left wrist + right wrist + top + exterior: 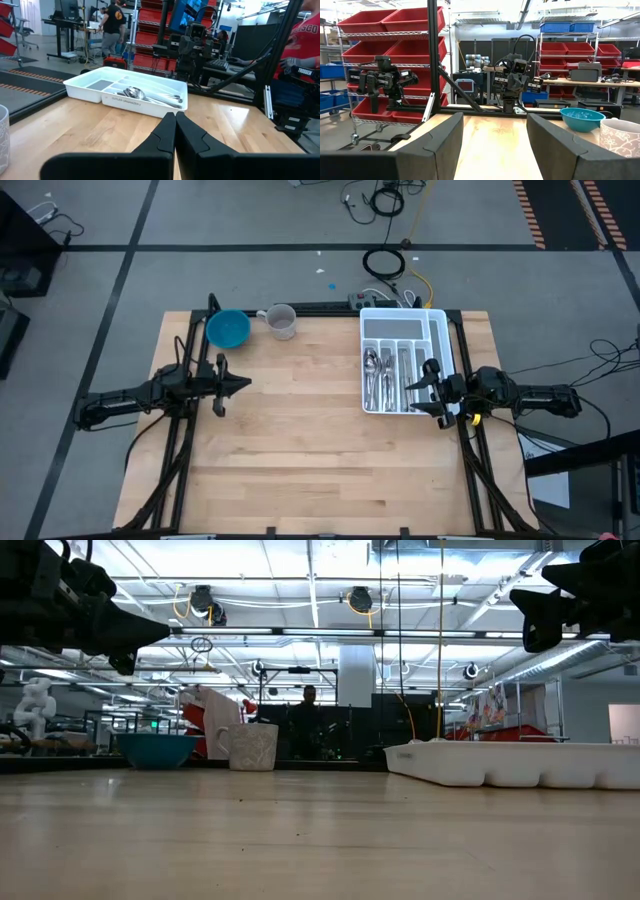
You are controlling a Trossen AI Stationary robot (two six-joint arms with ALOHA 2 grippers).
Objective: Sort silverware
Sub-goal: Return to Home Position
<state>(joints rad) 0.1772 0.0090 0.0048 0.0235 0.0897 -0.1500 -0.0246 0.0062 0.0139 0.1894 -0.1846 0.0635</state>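
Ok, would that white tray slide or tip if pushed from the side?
Likely slide: the tray is low, wide and flat on the table. It looks like thin plastic, so probably light, but the silverware sits only in the long slots, so a push at the empty cross slot may swivel it.

Silverware [385, 375] in tray [363, 360] (rt); bowl [228, 329] lt.

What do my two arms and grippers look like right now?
The left arm and right arm are slim, jointed and black. The left gripper and right gripper each have two black, angular, wedge-shaped fingers. A small yellow marking sits at the right wrist.
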